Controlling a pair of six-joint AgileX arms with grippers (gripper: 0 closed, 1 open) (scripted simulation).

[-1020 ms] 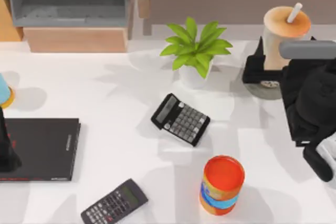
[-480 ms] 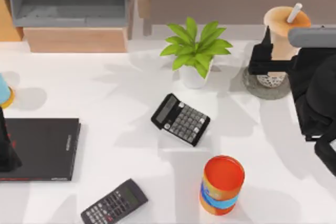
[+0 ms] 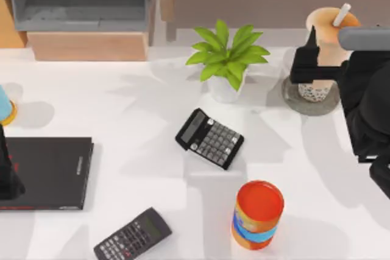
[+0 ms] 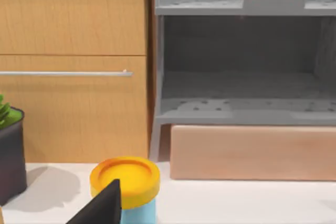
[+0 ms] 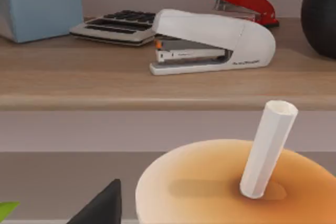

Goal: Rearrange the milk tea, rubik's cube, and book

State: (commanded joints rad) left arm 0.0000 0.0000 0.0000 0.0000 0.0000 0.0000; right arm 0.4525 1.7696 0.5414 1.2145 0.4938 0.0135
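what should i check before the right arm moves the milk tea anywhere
1. Right gripper at the milk tea: ok.
2. Fingers actually clamped on the cup: cannot tell.
3. Cup upright over the round coaster: ok.
4. Straw seated in the lid: ok.
5. Potted plant close on the left side: not ok, mind it.
6. Left gripper parked over the black book: ok.

Yellow-lidded blue can point(image 4: 126, 184) (dark plant pot point(image 4: 10, 156) nearby) below grey shelving point(image 4: 244, 56)
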